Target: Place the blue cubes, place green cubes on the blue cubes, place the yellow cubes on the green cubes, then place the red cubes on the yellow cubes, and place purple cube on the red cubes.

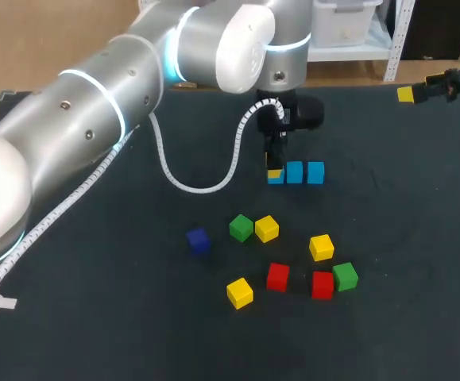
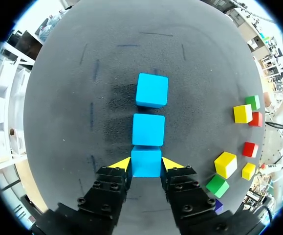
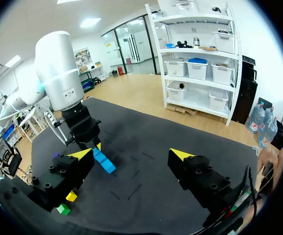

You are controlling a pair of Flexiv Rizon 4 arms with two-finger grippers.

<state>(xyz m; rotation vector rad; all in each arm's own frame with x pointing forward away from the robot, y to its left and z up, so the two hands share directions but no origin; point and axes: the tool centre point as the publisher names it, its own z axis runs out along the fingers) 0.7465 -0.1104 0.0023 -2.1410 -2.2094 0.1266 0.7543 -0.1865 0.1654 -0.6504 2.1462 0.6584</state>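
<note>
While our left gripper clamps end blue cube of three-cube row, mid-surface toward far edge, right gripper hangs open. We judge it light, rigid, smooth: grip flat opposite faces, centred.

COLOUR RECORD: CUBES, GRIPPERS, ARM, TABLE

The table was plain black. The far row of blue cubes was light blue, the left blue cube included. The green cubes, yellow cubes and red cubes were bright and unpatterned. The purple cube was dark. The left gripper and right gripper were black with yellow tips. The left arm was silver-grey and white with pale-blue rings.
</note>
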